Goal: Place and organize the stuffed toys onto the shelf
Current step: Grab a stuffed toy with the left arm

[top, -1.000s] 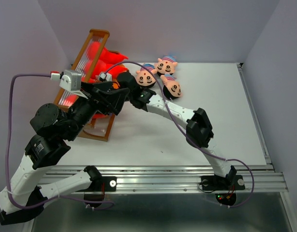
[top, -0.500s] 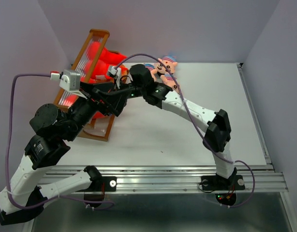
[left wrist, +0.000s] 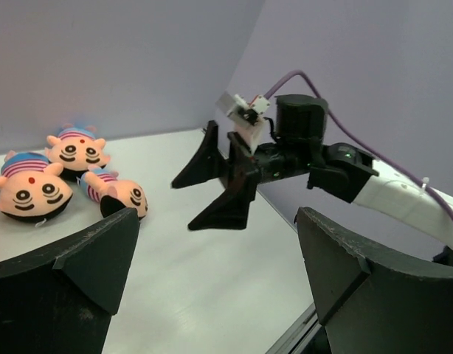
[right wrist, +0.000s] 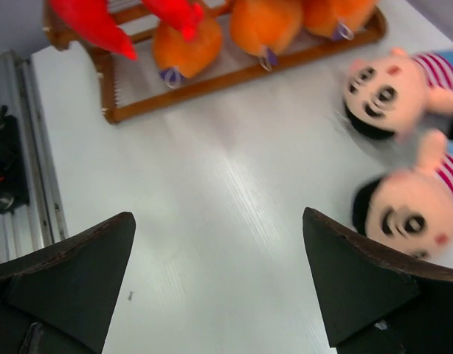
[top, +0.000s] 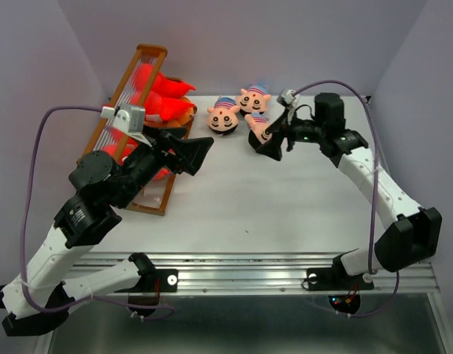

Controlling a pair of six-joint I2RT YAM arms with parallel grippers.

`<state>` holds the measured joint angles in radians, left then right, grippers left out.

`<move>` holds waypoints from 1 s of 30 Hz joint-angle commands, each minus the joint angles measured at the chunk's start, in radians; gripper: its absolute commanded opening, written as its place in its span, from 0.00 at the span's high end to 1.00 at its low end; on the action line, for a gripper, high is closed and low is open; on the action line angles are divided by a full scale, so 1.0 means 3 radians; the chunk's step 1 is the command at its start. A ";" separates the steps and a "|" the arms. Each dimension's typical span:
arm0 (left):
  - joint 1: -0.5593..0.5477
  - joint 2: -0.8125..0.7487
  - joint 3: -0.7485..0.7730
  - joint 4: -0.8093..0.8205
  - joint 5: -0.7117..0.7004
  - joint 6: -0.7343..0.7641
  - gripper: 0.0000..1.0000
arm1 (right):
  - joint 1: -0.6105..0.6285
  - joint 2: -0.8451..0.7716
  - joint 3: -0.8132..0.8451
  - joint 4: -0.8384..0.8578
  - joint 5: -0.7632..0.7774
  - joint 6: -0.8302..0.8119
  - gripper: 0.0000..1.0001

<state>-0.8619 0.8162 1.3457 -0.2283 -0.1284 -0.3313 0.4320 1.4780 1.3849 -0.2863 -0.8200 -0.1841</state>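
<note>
The shelf (top: 148, 53) leans at the table's back left, with red stuffed toys (top: 167, 90) on it. In the right wrist view its wooden rail (right wrist: 234, 74) carries round orange toys (right wrist: 186, 46) and red ones (right wrist: 90, 22). Three doll heads with striped caps lie on the table right of the shelf (top: 223, 118) (top: 254, 99) (top: 259, 128). My left gripper (top: 198, 153) (left wrist: 218, 221) stands open and empty just right of the shelf. My right gripper (top: 273, 140) (right wrist: 218, 217) is open and empty, right beside the nearest doll head (right wrist: 411, 214) and over bare table.
A metal rail (top: 249, 269) runs along the table's near edge. Purple walls close in the back and both sides. Purple cables (top: 35, 155) loop above each arm. The right arm's elbow (top: 407, 236) rests near the front right.
My right arm has drawn back from the shelf to the right, beside the doll heads, with its gripper opening wide. The left gripper has stayed by the shelf and opened a little more.
</note>
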 commanded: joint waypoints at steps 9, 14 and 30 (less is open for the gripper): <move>0.0490 0.1079 -0.0400 0.0827 0.0893 -0.0210 0.01 | -0.1624 -0.1000 -0.1354 -0.0498 -0.0391 -0.0680 0.00; 0.0531 0.1828 -0.0222 0.1119 0.0934 -0.0245 0.02 | -0.1757 -0.1005 -0.1661 -0.0493 -0.0508 -0.0767 0.00; 0.0777 0.3849 0.0929 0.1518 0.0321 -0.0087 0.04 | -0.1854 -0.1005 -0.1794 -0.0488 -0.0417 -0.0885 0.00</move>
<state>-0.6510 1.9320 1.5154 0.1394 0.0303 -0.3801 -0.1177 1.1912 0.8490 -0.4568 -0.9405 -0.4240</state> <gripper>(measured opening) 0.974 0.998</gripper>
